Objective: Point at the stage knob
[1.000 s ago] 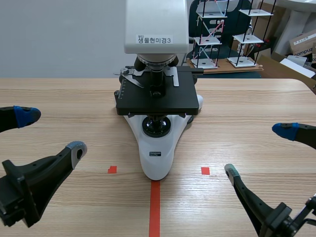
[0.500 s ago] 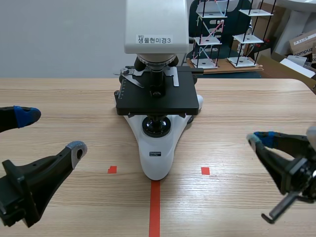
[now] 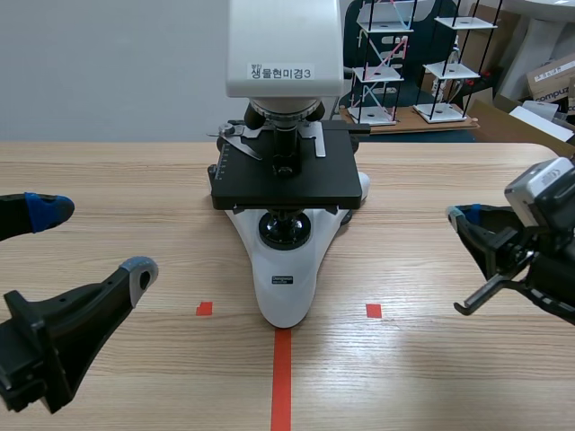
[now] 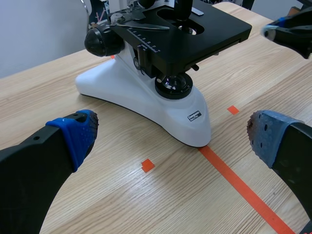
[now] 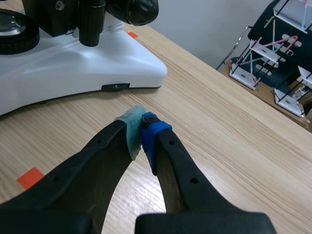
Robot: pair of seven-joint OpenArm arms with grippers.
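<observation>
Stage knob [image 5: 91, 22] next, seemingly, right gripper [image 5: 142, 132] shut

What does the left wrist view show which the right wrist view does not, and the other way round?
Only left wrist: the open left claw, the stage top, the long tape line. Only right wrist: the wire racks, the focus knob on that arm's side. Both: the microscope's white base, the shut right claw.
</observation>
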